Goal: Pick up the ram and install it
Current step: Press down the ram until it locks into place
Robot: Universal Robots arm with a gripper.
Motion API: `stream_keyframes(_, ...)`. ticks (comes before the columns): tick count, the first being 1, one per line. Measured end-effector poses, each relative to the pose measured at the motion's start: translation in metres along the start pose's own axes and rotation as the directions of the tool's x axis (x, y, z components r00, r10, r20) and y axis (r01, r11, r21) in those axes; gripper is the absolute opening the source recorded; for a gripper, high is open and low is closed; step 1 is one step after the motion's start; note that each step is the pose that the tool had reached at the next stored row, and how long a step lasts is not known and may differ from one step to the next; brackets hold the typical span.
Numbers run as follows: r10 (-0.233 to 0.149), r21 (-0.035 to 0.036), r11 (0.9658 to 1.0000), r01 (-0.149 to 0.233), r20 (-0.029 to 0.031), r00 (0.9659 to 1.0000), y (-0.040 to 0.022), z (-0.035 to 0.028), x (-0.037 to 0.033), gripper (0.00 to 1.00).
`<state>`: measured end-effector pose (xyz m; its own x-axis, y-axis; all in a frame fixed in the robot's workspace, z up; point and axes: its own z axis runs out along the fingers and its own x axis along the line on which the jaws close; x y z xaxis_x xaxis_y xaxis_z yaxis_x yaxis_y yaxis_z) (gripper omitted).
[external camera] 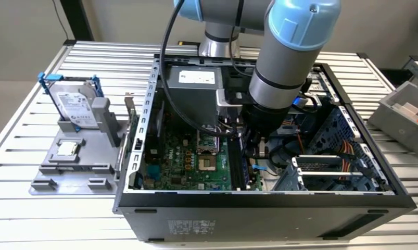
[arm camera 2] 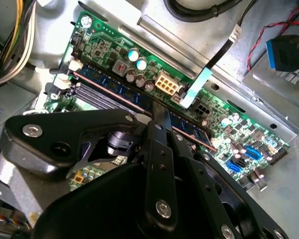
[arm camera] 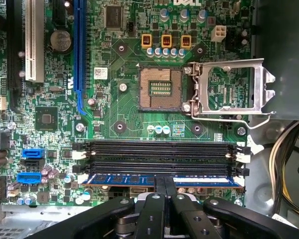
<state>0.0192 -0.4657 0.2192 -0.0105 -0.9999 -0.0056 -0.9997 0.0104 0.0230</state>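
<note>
Worktop (external camera: pixel 28 104): slatted metal surface carrying everything listed below.

Computer case (external camera: pixel 264 208): black, lying open on its side at the middle of the worktop, the arm reaching down into it.

Arm (external camera: pixel 285 67): grey tube with pale blue joints, lowered into the case over the edge of the motherboard towards the exterior view's right.

Motherboard (arm camera: pixel 119 99): green, flat in the case floor. The processor socket (arm camera: pixel 161 88) is empty, its metal latch frame (arm camera: pixel 231 89) swung open beside it.

Grey holder (external camera: pixel 77 161): on the worktop outside the case, on the exterior view's left, with a silver hard drive (external camera: pixel 77 107) in a blue frame standing upright in it and a small square chip (external camera: pixel 66 149) lying flat.

Memory slots (arm camera: pixel 159 157): long black slots side by side; the three further from the gripper are vacant.

Ram (arm camera: pixel 124 179): blue-green stick lying along the slot nearest the gripper, in or on it. Whether it is fully pressed home cannot be told.

Gripper (arm camera: pixel 164 186): black fingers drawn close together over the middle of the ram's top edge, clamping it or pressing on it.

Progress: pick-up done, ram brought to its slot; final seating unconfirmed.
</note>
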Motion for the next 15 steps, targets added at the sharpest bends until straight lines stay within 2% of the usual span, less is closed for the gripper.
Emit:
stream_keyframes(3,0.0,0.0002,1.0,0.0,0.0008,1.0,0.0,-0.0005,-0.0001,0.0)
stream_keyframes(5,0.0,0.0008,1.0,0.0,0.0036,1.0,0.0,-0.0033,-0.0004,0.0)
stream_keyframes(7,0.0,0.0001,1.0,0.0,0.0008,1.0,0.0002,-0.0095,-0.0002,0.0)
stream_keyframes(12,0.0,0.0001,1.0,0.0,0.0006,1.0,0.0005,-0.0224,-0.0002,0.0)
stream_keyframes(15,0.0,0.0,1.0,0.0,0.0007,1.0,0.0006,-0.0266,-0.0003,0.0)
